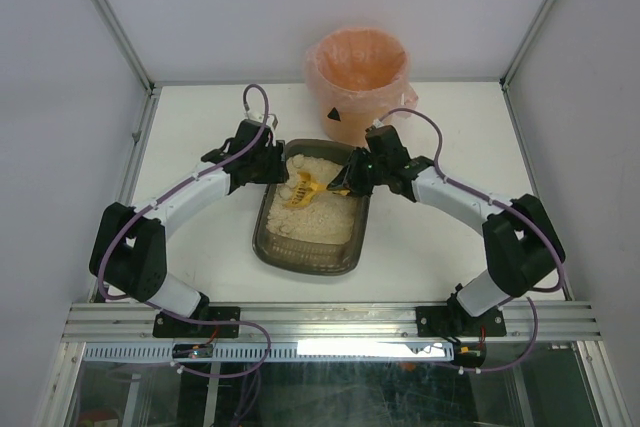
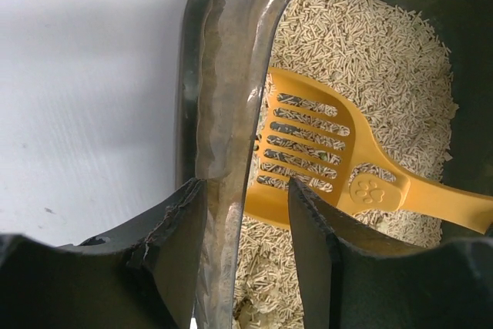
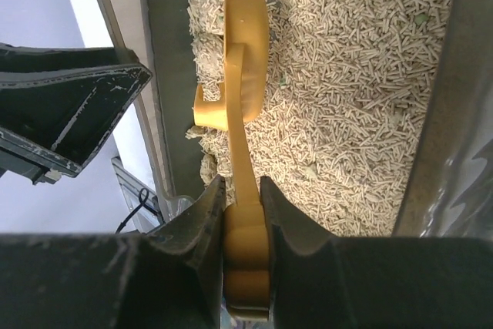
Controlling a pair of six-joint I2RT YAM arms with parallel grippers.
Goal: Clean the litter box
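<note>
**Listener:** Where is the litter box?

**Operator:** From the overhead camera I see the litter box in the middle of the white bench. It lies between my 2 arms, with its long side running away from their bases. It is a shallow dark tray with rounded corners, holding pale pellet litter. Just beyond its far end stands a round bin with a pink liner.

**Listener:** What is your left arm doing?

**Operator:** My left gripper sits astride the tray's left wall, near the far corner. Its jaws are spread, 1 outside the wall and 1 inside, over the litter. The outer one touches the rim. Between the inner one and the wall I see a gap, so I would not call it a pinch.

**Listener:** And the right arm?

**Operator:** My right gripper reaches in from the tray's right side. Its jaws are pressed onto the handle of a yellow slotted scoop, pinching it from both sides. The scoop's head is down at the litter in the far left part of the tray, just beside the left gripper's inner jaw. Litter shows through the slots, and a paw print is stamped where the handle begins.
</note>
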